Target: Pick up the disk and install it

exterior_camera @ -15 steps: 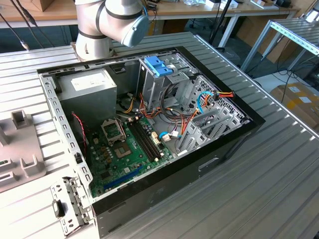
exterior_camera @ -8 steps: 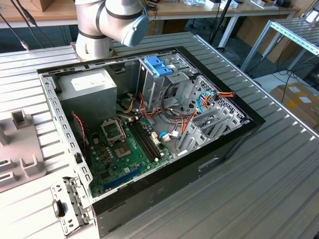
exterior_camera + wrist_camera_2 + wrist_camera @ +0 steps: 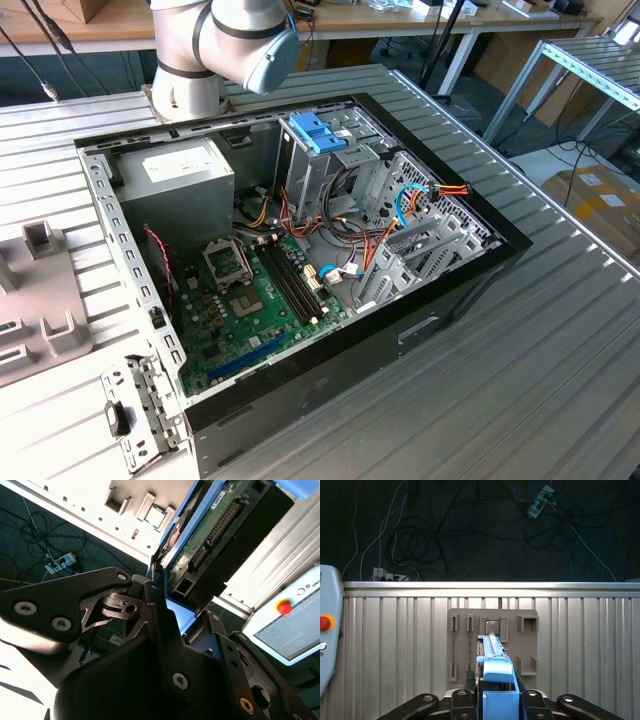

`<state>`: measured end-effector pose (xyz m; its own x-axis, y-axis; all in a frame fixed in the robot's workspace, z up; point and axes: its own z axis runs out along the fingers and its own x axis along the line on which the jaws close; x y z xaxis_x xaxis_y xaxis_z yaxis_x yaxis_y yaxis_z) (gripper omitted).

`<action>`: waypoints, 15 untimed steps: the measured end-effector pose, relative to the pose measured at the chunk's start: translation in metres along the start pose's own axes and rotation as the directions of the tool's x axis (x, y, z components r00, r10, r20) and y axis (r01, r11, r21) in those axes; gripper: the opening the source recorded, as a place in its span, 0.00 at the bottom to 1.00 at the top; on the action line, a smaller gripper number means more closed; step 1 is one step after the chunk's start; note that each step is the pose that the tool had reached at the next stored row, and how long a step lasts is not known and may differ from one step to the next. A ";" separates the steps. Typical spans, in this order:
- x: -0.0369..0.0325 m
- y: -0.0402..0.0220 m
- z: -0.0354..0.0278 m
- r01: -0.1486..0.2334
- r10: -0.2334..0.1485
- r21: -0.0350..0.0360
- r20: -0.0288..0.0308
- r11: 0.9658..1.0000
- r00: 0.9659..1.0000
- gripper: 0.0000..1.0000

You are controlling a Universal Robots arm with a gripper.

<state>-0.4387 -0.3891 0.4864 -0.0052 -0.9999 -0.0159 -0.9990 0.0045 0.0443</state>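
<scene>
Tool (image 3: 497, 702) is clamped tight on the disk (image 3: 495, 672), the flat dark-grey hard drive in its light-blue plastic carrier. The black fingers (image 3: 462, 700) pinch it edge-on from both sides, and in the second wrist view its green circuit-board face (image 3: 215, 525) is on display. It hangs over the grey slotted holder plate (image 3: 525, 625) on the ribbed aluminium counter (image 3: 395, 640). Pick-up looks done. Install is not: the disk is in the tool's grip, not in the open black computer case (image 3: 400, 340) in the exterior view.
</scene>
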 end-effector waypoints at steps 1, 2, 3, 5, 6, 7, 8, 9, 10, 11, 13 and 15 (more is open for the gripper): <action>0.0001 -0.0001 0.0000 0.000 0.000 0.000 0.000 1.000 1.000 0.37; 0.0002 -0.0003 0.0000 0.000 0.000 0.000 0.000 1.000 1.000 0.37; 0.0002 -0.0004 0.0000 0.000 0.000 0.000 0.000 1.000 1.000 0.37; 0.0006 -0.0011 0.0002 0.000 0.000 0.000 -0.001 1.000 1.000 0.37; 0.0007 -0.0013 0.0002 0.000 0.000 0.000 -0.001 1.000 1.000 0.37; 0.0008 -0.0015 0.0002 0.000 0.000 0.000 -0.002 1.000 1.000 0.37; 0.0008 -0.0017 0.0003 0.000 0.000 0.000 -0.002 1.000 1.000 0.37; 0.0009 -0.0019 0.0003 0.000 0.000 0.000 -0.002 1.000 1.000 0.37; 0.0009 -0.0021 0.0003 0.000 0.000 0.000 -0.002 1.000 1.000 0.37; 0.0010 -0.0022 0.0003 0.000 0.000 0.000 -0.002 1.000 1.000 0.37; 0.0011 -0.0026 0.0004 0.000 0.000 0.000 -0.003 1.000 1.000 0.37; 0.0012 -0.0030 0.0005 0.000 0.000 0.000 -0.003 1.000 1.000 0.37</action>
<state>-0.4358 -0.3903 0.4858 -0.0053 -0.9999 -0.0124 -0.9990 0.0047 0.0443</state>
